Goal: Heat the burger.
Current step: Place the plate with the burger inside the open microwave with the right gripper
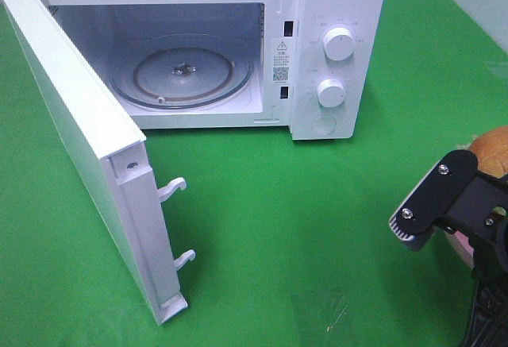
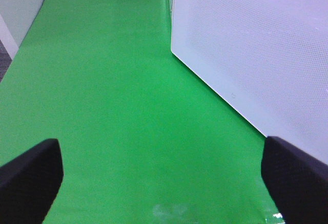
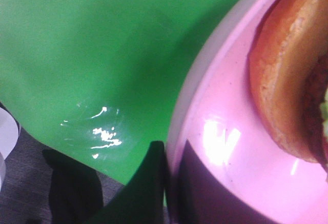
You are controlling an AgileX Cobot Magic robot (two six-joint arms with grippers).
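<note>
Open white microwave oven (image 1: 333, 13), glossy golden-brown burger (image 3: 287, 80) on round pink plate (image 3: 220, 106) to its front right, right gripper (image 3: 169, 157) pinching the plate rim, left gripper (image 2: 161, 178) spread wide, empty.

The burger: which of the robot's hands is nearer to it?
Right. The right hand clamps the pink plate under the burger; the left hand hovers beside the microwave door, far off.

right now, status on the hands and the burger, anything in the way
Left hand open, holding nothing, by the microwave door. Right hand at rim of the pink plate, grip unclear. Burger on that plate, outside the microwave. Door open, nothing seen blocking.
</note>
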